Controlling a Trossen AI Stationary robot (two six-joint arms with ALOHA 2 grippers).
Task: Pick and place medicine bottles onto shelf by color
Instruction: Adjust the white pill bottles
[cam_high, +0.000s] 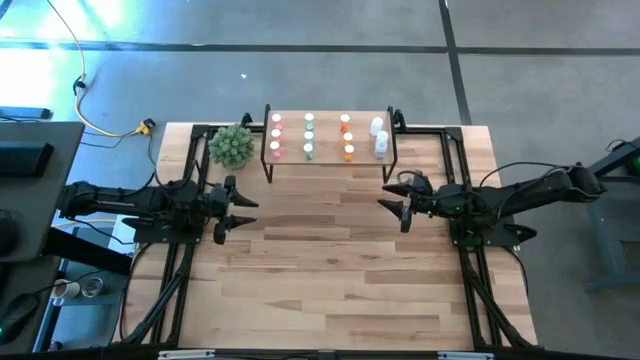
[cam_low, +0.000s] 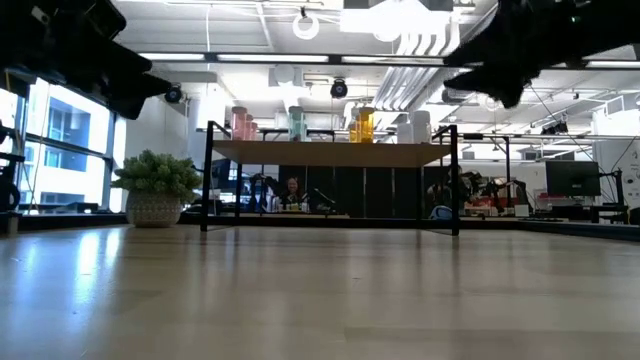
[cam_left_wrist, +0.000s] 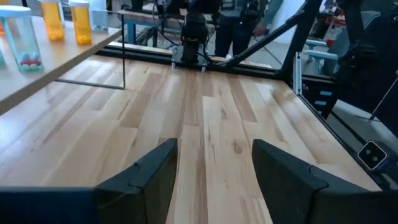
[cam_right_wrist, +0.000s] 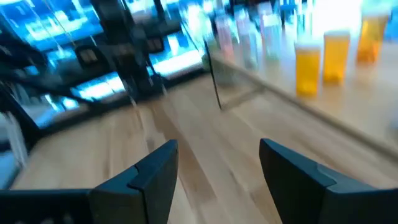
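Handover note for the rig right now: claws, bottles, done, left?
Left claw: open, empty, above the table in front of the shelf's left end.
Right claw: open, empty, in front of the shelf's right end.
Medicine bottles: on the shelf, in columns by colour: pink, green, orange, white from left to right.
Done: every bottle in view is shelved and sorted.
Left: no loose bottle visible on the table; probably just park the arms.

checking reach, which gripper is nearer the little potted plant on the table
Left. The left gripper hangs open just in front of the potted plant, on the plant's side of the table. The right gripper, also open, is across the table, below the shelf's far end.
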